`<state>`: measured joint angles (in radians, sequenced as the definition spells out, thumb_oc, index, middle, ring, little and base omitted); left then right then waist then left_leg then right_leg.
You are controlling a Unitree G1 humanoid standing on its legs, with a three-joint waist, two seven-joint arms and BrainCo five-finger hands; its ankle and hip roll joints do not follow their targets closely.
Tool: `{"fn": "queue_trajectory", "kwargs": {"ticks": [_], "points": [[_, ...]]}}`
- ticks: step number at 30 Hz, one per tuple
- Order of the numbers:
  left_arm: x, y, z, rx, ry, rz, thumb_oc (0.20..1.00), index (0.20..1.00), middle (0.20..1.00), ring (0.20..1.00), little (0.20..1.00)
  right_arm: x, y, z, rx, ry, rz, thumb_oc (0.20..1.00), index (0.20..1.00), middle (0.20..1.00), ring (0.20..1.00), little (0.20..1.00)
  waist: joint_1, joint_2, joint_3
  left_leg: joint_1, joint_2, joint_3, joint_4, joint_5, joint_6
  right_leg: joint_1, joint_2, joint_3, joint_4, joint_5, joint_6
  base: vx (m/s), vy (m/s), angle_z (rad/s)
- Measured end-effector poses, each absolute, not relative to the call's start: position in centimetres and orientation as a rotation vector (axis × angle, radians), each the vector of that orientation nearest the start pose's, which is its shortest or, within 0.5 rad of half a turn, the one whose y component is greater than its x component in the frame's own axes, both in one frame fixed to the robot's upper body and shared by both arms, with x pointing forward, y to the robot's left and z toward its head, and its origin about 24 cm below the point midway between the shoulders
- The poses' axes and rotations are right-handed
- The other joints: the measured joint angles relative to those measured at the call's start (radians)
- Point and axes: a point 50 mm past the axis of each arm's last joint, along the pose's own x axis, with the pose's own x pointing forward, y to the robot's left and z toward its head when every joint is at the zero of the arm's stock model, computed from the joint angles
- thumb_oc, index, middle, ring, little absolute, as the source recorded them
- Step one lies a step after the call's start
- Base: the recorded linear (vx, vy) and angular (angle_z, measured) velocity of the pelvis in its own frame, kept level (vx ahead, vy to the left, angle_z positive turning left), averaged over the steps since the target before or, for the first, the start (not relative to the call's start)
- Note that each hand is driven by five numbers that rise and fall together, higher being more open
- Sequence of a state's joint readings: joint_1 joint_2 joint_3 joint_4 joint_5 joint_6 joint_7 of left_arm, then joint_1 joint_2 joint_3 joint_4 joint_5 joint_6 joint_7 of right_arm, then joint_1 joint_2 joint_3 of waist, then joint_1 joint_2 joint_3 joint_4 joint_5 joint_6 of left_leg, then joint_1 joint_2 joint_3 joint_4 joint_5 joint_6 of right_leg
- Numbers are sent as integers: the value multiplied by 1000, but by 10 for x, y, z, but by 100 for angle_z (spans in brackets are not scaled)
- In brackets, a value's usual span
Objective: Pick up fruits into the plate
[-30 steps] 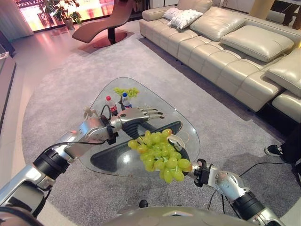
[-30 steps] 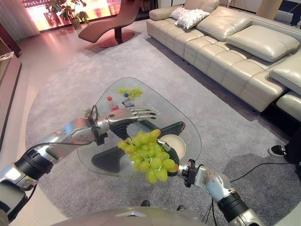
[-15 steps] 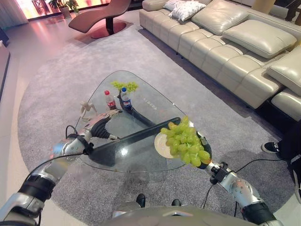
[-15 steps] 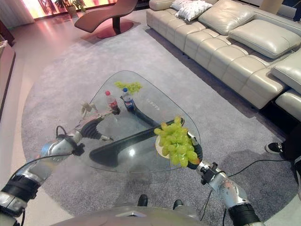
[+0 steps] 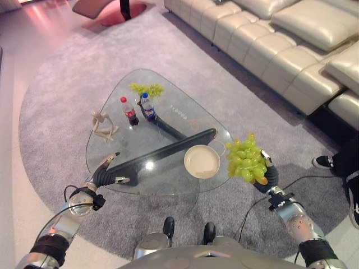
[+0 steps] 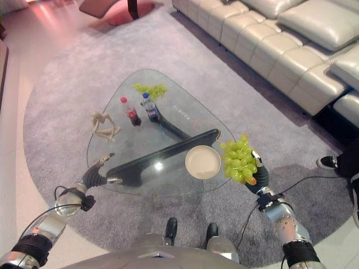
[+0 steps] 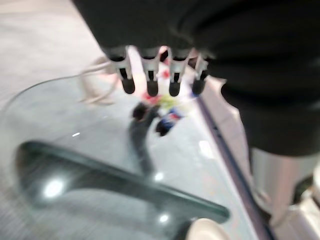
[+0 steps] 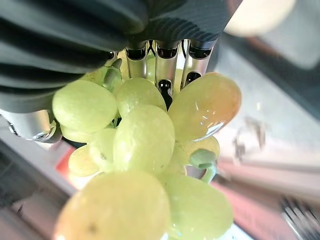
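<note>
My right hand (image 5: pixel 268 179) is shut on a big bunch of green grapes (image 5: pixel 246 159), held in the air just right of the glass table's near right edge. In the right wrist view the grapes (image 8: pixel 145 145) fill the space under the curled fingers (image 8: pixel 166 54). The round cream plate (image 5: pixel 202 161) lies bare on the glass table (image 5: pixel 129 143), a little to the left of the held bunch. A second, smaller bunch of grapes (image 5: pixel 147 88) lies at the table's far end. My left hand (image 5: pixel 105 175) is open at the near left edge, its fingers (image 7: pixel 150 75) straight.
Two small bottles (image 5: pixel 129 110) (image 5: pixel 147 106) stand near the far bunch, and a pale figurine (image 5: pixel 102 124) stands at the table's left side. A cream sofa (image 5: pixel 291 50) runs along the right. A person's shoe (image 5: pixel 324 162) is on the carpet at the right.
My right hand has carried the grapes from over the plate to its right, past the table edge. My left hand has dropped back to the near left edge. The camera has tilted down.
</note>
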<state>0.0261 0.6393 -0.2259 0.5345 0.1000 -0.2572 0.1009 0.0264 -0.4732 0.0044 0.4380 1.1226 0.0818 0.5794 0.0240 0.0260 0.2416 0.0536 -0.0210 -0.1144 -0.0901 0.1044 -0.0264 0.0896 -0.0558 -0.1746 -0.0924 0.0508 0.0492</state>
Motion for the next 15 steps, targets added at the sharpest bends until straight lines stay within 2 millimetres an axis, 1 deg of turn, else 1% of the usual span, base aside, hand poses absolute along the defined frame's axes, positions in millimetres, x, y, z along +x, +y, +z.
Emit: {"fn": "queue_trajectory", "kwargs": {"ticks": [2,4,6,7,8,9,10,13,15], "points": [[211,281,-30,747,346,-64,1000,1000,1000,1000,1000,226,-263,-11,699,199,199,200,200,200,200,200,2,8,28,-11,0,-4,1,6,-5,-8,1,-4,0,0,0,-129,-3,4],[212,277,-39,699,362,-24,1000,1000,1000,1000,1000,243,-272,2,609,162,183,200,200,200,200,200,1,27,72,-42,1,-7,2,20,-15,-42,2,-4,0,9,0,-185,-6,1],[213,270,-47,669,383,-21,1000,1000,1000,1000,1000,258,-279,15,537,127,150,200,200,200,200,200,4,42,115,-73,3,-8,2,32,-23,-72,5,-5,0,21,-6,-119,-6,2],[215,267,-48,659,381,-15,1000,1000,1000,1000,1000,262,-280,17,521,119,142,200,200,200,200,200,3,45,127,-79,4,-10,2,33,-24,-78,6,-6,0,21,-7,-141,11,3],[218,262,-50,645,375,-17,1000,1000,1000,1000,1000,270,-280,23,490,99,135,200,200,200,200,200,12,52,153,-94,5,-12,3,38,-26,-94,9,-8,1,23,-8,-116,14,2],[220,259,-50,639,372,-16,1000,1000,1000,1000,1000,273,-280,27,477,86,134,200,200,200,200,200,11,55,161,-103,5,-14,5,39,-27,-100,9,-8,0,23,-8,-151,26,3],[225,254,-49,621,360,-13,1000,1000,1000,1000,1000,282,-279,37,446,50,134,200,200,200,200,200,14,62,197,-116,5,-16,11,41,-28,-110,12,-10,1,28,-11,-92,23,3],[232,251,-47,607,343,-2,1000,1000,1000,1000,1000,295,-276,52,389,5,133,200,200,200,200,200,25,65,244,-141,6,-20,14,47,-35,-133,16,-14,1,33,-15,-112,52,4],[236,249,-46,599,337,1,1000,1000,1000,1000,1000,301,-276,61,344,-22,128,200,200,200,200,200,26,71,261,-170,6,-32,19,50,-38,-154,17,-28,1,33,-15,-101,67,13]]}}
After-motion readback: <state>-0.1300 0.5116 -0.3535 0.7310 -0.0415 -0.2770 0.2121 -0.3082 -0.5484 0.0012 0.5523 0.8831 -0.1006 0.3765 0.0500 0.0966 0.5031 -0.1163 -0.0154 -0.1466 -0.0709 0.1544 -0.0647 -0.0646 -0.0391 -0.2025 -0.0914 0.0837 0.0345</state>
